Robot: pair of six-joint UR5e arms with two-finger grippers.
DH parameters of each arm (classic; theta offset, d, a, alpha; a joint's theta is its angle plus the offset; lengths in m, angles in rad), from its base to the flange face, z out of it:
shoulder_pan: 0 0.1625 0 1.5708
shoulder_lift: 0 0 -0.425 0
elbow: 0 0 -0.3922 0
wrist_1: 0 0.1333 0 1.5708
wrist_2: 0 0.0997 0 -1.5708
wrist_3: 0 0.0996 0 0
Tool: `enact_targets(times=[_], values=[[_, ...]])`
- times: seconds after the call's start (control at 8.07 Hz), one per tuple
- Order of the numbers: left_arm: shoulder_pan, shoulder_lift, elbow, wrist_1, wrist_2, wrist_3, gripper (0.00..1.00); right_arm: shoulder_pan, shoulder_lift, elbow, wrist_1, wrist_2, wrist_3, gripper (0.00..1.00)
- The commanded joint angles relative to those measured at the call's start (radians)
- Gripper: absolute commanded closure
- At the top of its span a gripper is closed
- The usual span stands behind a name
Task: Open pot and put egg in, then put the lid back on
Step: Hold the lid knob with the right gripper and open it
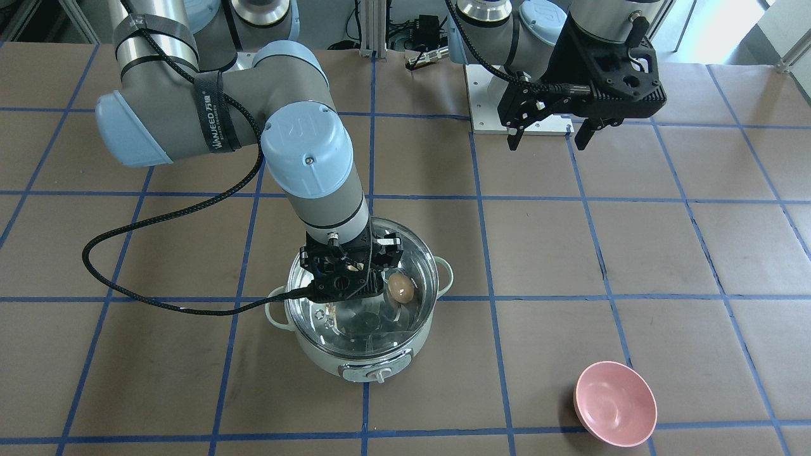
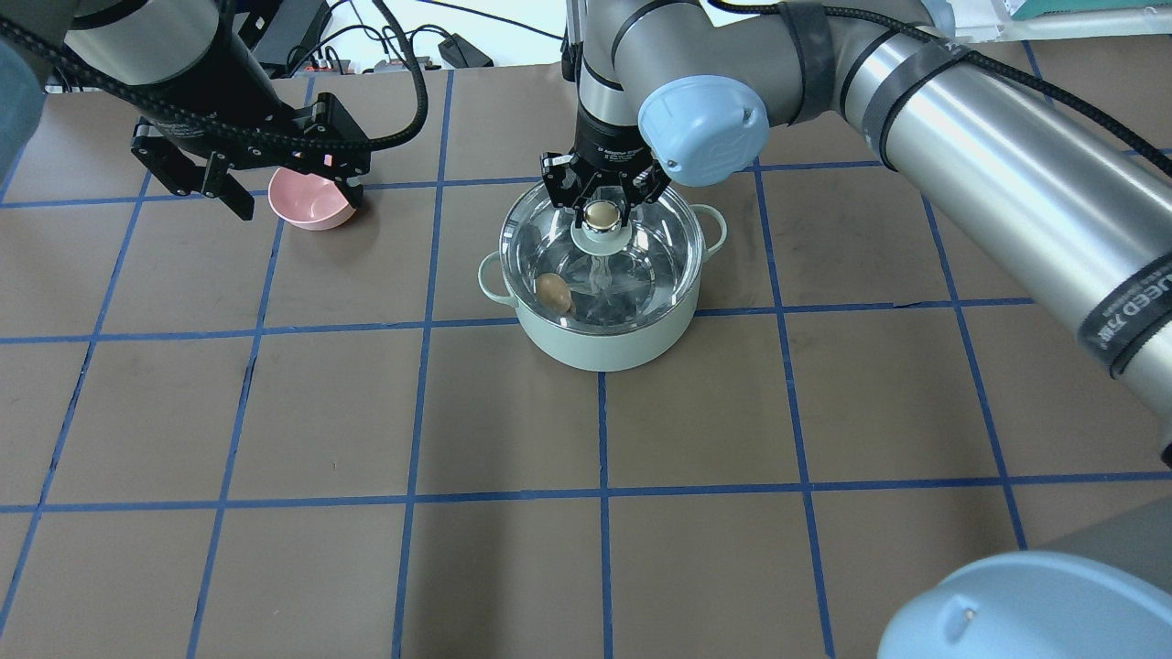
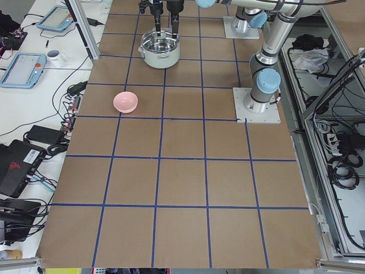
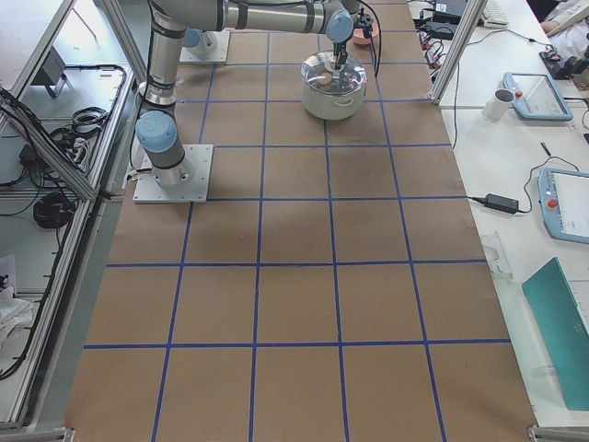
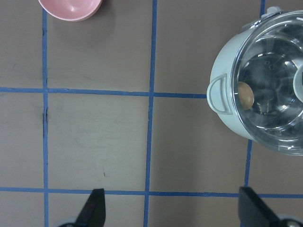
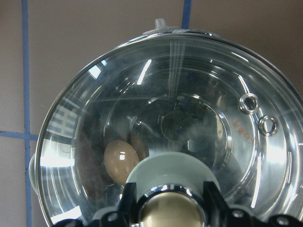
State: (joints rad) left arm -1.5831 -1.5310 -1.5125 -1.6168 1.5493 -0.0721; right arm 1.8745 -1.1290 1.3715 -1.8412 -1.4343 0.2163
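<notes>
The pale mint-green pot (image 1: 380, 354) stands on the table with the clear glass lid (image 1: 408, 259) seated on it. The brown egg (image 1: 401, 288) lies inside, seen through the glass; it also shows in the overhead view (image 2: 553, 292) and the right wrist view (image 6: 120, 161). My right gripper (image 2: 602, 215) is straight above the pot, its fingers closed on either side of the lid's beige knob (image 6: 170, 213). My left gripper (image 1: 547, 140) is open and empty, held above the table away from the pot, near the pink bowl in the overhead view.
A small pink bowl (image 1: 614, 402) sits on the table to the robot's left of the pot (image 2: 311, 201). The brown paper table carries a blue tape grid. The right arm's cable (image 1: 127, 278) loops beside the pot.
</notes>
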Motion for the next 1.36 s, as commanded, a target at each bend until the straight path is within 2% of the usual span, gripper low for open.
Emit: enact_targets(times=[0.0, 0.12, 0.37, 0.5, 0.62, 0.87, 1.24], values=[[0.0, 0.0, 0.0, 0.0, 0.0, 0.0, 0.0, 0.0, 0.0, 0.003, -0.001, 0.0, -0.002, 0.93], [0.0, 0.0, 0.0, 0.0, 0.0, 0.0, 0.0, 0.0, 0.0, 0.004, -0.003, 0.0, -0.006, 0.9], [0.0, 0.0, 0.0, 0.0, 0.0, 0.0, 0.0, 0.0, 0.0, 0.006, -0.003, 0.0, -0.002, 0.34], [0.0, 0.0, 0.0, 0.0, 0.0, 0.0, 0.0, 0.0, 0.0, 0.006, -0.001, 0.0, 0.0, 0.15], [0.0, 0.0, -0.002, 0.0, 0.0, 0.0, 0.0, 0.0, -0.009, 0.005, -0.001, 0.002, 0.003, 0.0], [0.0, 0.002, -0.002, 0.0, 0.003, 0.0, 0.0, -0.002, -0.035, 0.003, 0.017, -0.006, 0.006, 0.0], [0.0, 0.002, -0.002, -0.002, 0.003, 0.0, 0.0, -0.053, -0.148, 0.003, 0.152, -0.069, -0.023, 0.0]])
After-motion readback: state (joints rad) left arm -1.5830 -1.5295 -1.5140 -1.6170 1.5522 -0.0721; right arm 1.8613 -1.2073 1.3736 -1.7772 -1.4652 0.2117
